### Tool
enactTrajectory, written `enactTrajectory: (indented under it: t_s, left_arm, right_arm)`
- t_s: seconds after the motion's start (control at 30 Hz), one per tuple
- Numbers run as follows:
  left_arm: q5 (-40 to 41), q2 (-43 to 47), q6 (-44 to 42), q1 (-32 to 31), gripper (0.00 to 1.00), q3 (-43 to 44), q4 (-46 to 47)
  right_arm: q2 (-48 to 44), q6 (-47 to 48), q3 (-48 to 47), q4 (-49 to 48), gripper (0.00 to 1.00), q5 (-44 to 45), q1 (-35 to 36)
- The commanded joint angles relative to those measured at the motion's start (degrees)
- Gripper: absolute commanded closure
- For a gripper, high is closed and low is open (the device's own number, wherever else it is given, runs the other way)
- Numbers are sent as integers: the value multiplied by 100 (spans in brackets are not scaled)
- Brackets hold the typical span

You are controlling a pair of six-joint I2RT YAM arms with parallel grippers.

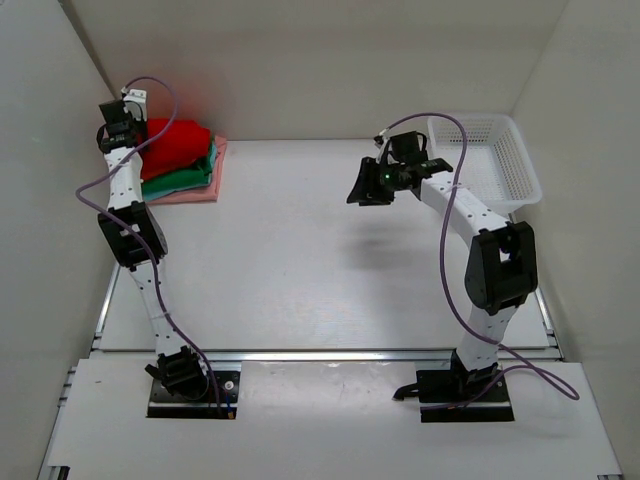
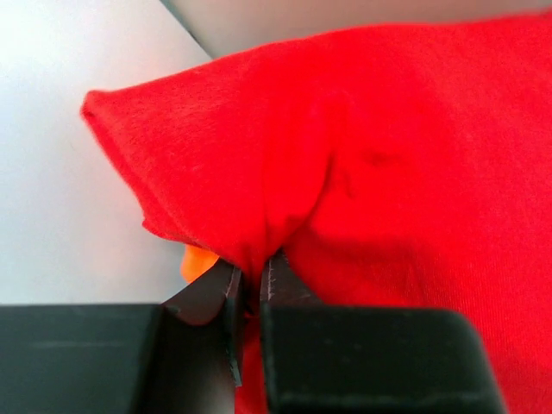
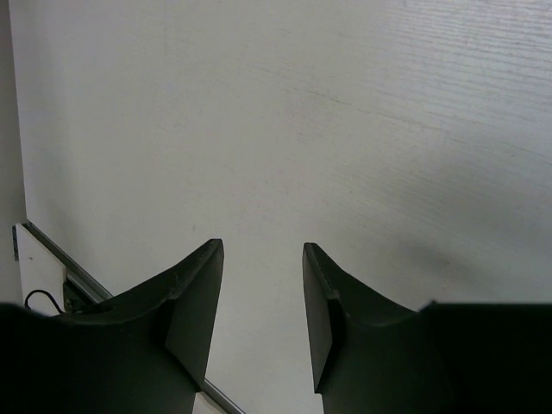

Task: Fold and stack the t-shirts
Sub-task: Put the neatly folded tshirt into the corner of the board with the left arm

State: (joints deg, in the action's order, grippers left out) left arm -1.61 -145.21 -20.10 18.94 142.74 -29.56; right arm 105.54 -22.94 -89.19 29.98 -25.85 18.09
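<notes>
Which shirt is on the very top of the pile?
The red t-shirt. It sits above the green t-shirt and the pink t-shirt, and the left hand is pinching its cloth.

White table bears a shirt stack and mesh basket

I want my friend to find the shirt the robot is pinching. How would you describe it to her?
Look at the far left corner of the white table, where shirts are piled up. The red t-shirt is on top, pinched by the left gripper. Unlike the green t-shirt and pink t-shirt under it, it is bright red and puffy.
</notes>
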Motion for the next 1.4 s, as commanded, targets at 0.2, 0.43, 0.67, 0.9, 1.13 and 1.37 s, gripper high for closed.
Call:
enactTrajectory:
  t_s: [0.2,0.43,0.67,0.9,1.13,1.37]
  left_arm:
    - [-164,-25,383,31,37,650,917]
    - [-200,702,1216,-162,29,326,707]
    - [2,1828,1913,-873,23,-1088,741]
    - [90,2163,1887,-1638,17,-2091,1119]
    - [871,1900,1562,-2087,17,-2294,1286]
    - [1557,1610,1316,-2140,19,-2504,1444]
  right_arm:
    - [-173,-97,94,-167,61,97,125]
    - [-296,-194,279,-475,61,71,222]
    - [-595,-404,631,-976,61,89,247]
    - [-1139,-641,1341,-1573,61,27,11]
    - [-1606,-721,1904,-1793,61,-52,-279]
    - [-1861,-782,2247,-1855,60,-17,-341]
